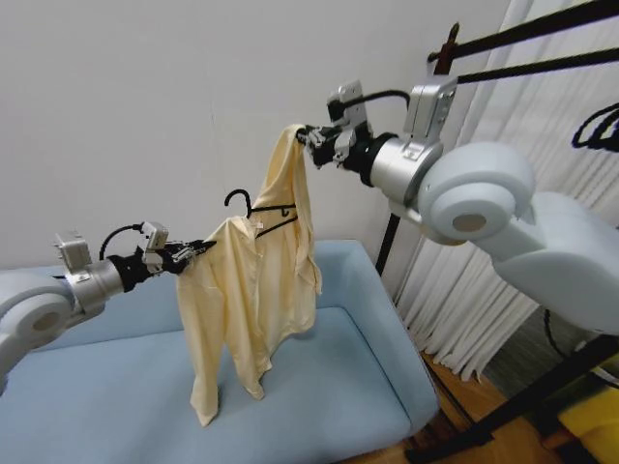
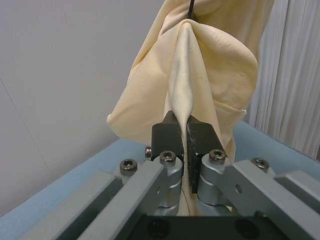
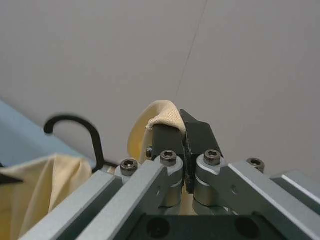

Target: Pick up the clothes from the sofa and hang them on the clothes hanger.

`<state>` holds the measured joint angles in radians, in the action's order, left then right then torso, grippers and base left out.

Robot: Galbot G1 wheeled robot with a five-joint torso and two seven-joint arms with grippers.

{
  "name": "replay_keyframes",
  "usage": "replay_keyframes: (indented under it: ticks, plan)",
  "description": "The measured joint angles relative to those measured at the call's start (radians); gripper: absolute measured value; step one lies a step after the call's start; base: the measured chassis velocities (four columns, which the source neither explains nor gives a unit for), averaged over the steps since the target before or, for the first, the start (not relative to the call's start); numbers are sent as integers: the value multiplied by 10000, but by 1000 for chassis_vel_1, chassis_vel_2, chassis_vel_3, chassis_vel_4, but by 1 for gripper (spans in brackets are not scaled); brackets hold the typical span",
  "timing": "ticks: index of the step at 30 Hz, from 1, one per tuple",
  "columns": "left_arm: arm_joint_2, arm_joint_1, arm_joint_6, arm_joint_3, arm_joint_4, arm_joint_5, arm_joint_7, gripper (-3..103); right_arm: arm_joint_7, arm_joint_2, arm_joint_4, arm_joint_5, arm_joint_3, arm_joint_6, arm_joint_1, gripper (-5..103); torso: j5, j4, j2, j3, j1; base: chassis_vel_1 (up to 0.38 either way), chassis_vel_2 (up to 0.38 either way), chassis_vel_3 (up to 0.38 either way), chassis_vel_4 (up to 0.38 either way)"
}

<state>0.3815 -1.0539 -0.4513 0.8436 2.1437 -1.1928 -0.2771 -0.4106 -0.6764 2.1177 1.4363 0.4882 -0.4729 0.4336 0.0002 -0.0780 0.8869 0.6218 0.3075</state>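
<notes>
A pale yellow shirt (image 1: 256, 309) hangs in the air above the light blue sofa (image 1: 87, 406), stretched between both grippers. A black clothes hanger (image 1: 253, 208) sits inside the shirt, its hook poking up beside the collar. My left gripper (image 1: 198, 250) is shut on the shirt's lower shoulder; the fold of cloth (image 2: 182, 85) runs between its black pads (image 2: 167, 135). My right gripper (image 1: 308, 137) is higher and is shut on the shirt's upper edge (image 3: 161, 112). The hanger hook (image 3: 75, 130) shows to the left of it in the right wrist view.
A black clothes rack (image 1: 527, 48) with a dark upright pole (image 1: 389, 242) stands at the right, in front of white curtains (image 1: 464, 319). Another black hanger (image 1: 595, 126) hangs on it. A white wall (image 1: 145, 97) is behind the sofa. Wooden floor (image 1: 464, 396) shows at the lower right.
</notes>
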Motion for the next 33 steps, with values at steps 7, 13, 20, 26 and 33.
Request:
replay_keyframes:
  ticks: [7, 13, 20, 26, 33]
  plan:
    - [-39, 103, 94, 111, 115, -348, 299, 2, 67, 385, -114, -169, -250, 21, -661, 1, 1, 1, 0, 1, 1, 0, 0, 0, 0]
    - [5, 158, 132, 82, 179, -450, 555, 2, 281, 810, 223, -119, -410, 42, -736, 1, 2, -1, -1, 1, 1, 0, 0, 0, 0]
    - [64, 91, 238, -22, 420, -504, 523, 2, -131, 122, -12, 867, -237, -13, 544, 1, -5, 6, 0, 0, 1, 0, 0, 0, 0]
    - [100, -7, 240, 79, 592, -696, 231, 2, -66, -435, -888, 873, 161, -24, 1429, 1, -2, 0, -1, 1, 1, 0, 0, 0, 0]
    - [279, -93, 245, 53, 596, -736, -208, 2, 15, -973, -1508, 906, 268, -16, 2238, 1, -3, 2, 0, 0, 1, 0, 0, 0, 0]
